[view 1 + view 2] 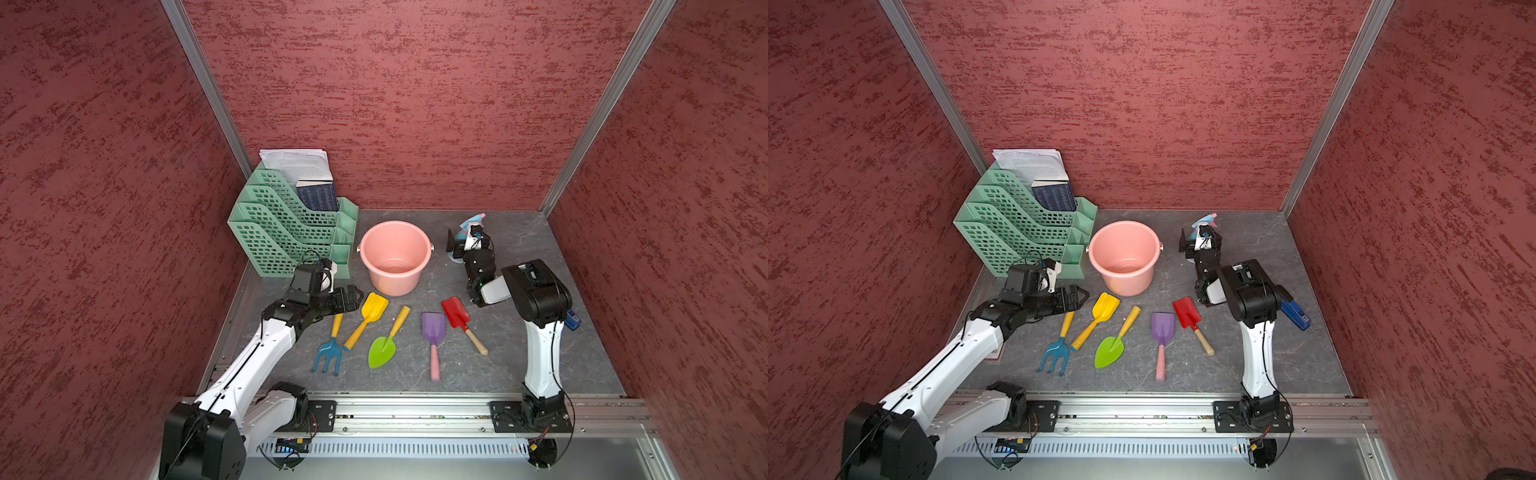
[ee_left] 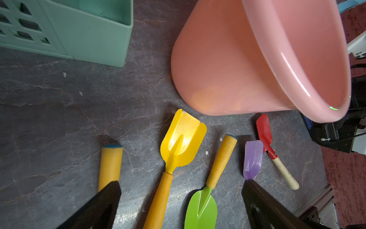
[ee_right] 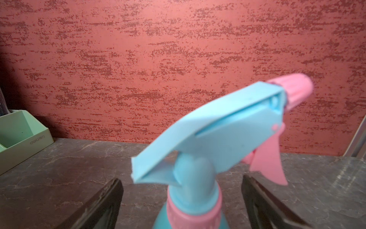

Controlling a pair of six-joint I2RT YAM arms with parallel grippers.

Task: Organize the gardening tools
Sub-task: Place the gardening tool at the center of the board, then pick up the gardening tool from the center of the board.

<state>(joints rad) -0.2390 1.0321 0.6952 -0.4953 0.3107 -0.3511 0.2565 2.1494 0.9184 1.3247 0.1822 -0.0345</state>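
Spray bottle stands upright at rear of table, right of pink bucket. Right gripper jaws apart, flanking bottle neck, gaps visible both sides. Left gripper jaws apart, over yellow shovel. Blue fork-rake, green trowel, purple shovel and red shovel lie flat in front of bucket.

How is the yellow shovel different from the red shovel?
The yellow shovel looks about as long as the red one, with a wider scoop; the red shovel looks narrower. The yellow shovel's handle is orange-yellow; the red shovel's is pale, like wood. The yellow shovel's handle slants toward the robot's left, the red shovel's toward its right. Both lie flat on the table, blades toward the pink bucket, outside it.
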